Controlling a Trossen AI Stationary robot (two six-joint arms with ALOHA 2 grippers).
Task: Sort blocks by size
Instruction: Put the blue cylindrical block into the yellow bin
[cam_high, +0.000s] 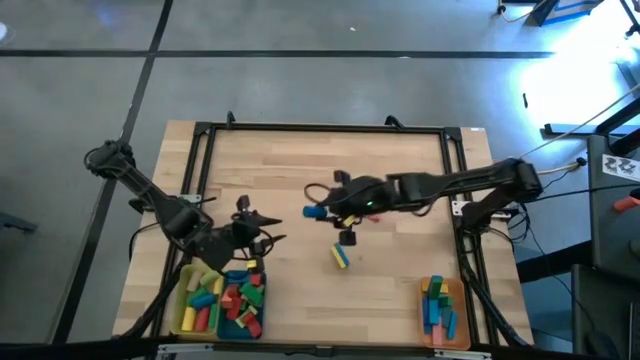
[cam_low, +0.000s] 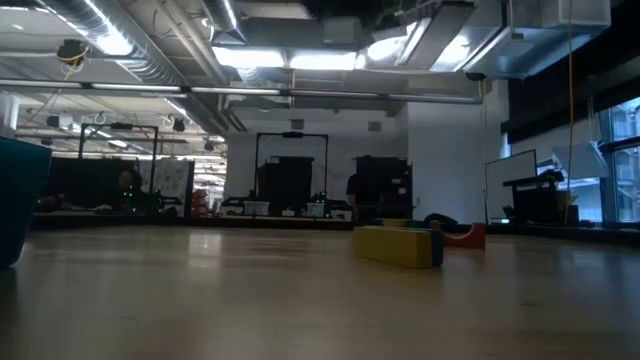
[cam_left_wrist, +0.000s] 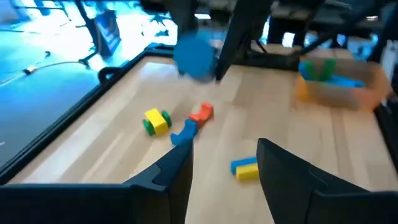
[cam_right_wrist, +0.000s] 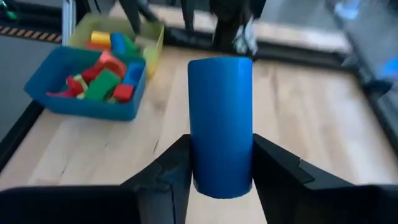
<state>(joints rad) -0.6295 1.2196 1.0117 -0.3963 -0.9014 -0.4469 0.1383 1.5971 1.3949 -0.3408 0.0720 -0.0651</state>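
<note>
My right gripper (cam_high: 326, 210) hangs over the table's middle, shut on a long blue block (cam_right_wrist: 221, 112). In the left wrist view that blue block (cam_left_wrist: 196, 55) floats above the wood. Loose blocks lie below it: a yellow-green one (cam_left_wrist: 157, 121), a red arch (cam_left_wrist: 202, 112), a small blue one (cam_left_wrist: 185, 132) and a blue-and-yellow bar (cam_high: 341, 257). My left gripper (cam_left_wrist: 224, 168) stands open at the left, just beyond the yellow and teal trays, with nothing between its fingers. My right gripper pinches the blue block between its two fingers by the end nearest the wrist (cam_right_wrist: 221, 171). The fingers point toward the table's left, slanting down. The block lies along them, sticks out past their tips, and is lifted clear of the table.
A yellow tray (cam_high: 183, 300) and a teal tray (cam_high: 262, 303) full of blocks stand at the near left. An orange tray (cam_high: 458, 305) with several blocks stands at the near right. Bare wood lies between the trays and toward the far edge.
</note>
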